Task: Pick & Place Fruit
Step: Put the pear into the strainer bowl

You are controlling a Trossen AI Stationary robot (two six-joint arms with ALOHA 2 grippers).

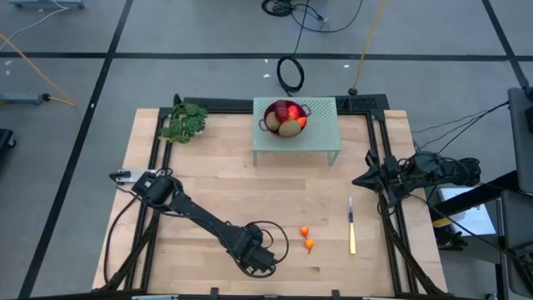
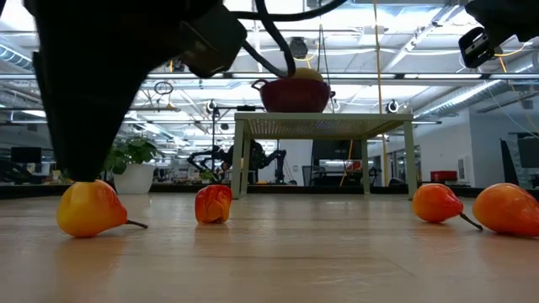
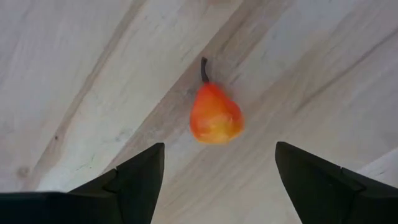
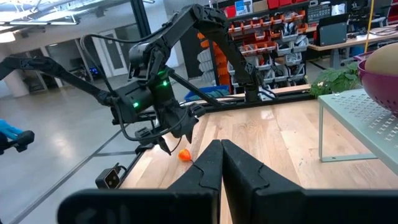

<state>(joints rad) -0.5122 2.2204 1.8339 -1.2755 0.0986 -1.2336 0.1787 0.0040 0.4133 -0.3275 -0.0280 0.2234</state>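
My left gripper (image 1: 260, 260) is near the table's near edge, open and pointing down. In its wrist view the left gripper (image 3: 219, 146) has a finger on each side of a tiny orange-red fruit bit (image 3: 216, 115) with a dark stem, which lies on the wood. That fruit bit (image 2: 91, 208) sits under the dark arm in the low view. Three more bits (image 1: 305, 232) (image 1: 309, 244) lie to its right. A dark red bowl (image 1: 266, 117) on a pale green rack (image 1: 325, 137) holds red balls, brownish ovals and an orange-red piece. My right gripper (image 1: 360, 179) waits shut at the right edge.
A slim yellowish knife (image 1: 351, 225) lies right of the bits. A leafy green sprig (image 1: 185, 121) sits at the far left corner. Several orange bits (image 2: 213, 204) (image 2: 436, 203) (image 2: 508, 208) line the near side. Bare wood (image 1: 250, 192) spreads across the table's middle.
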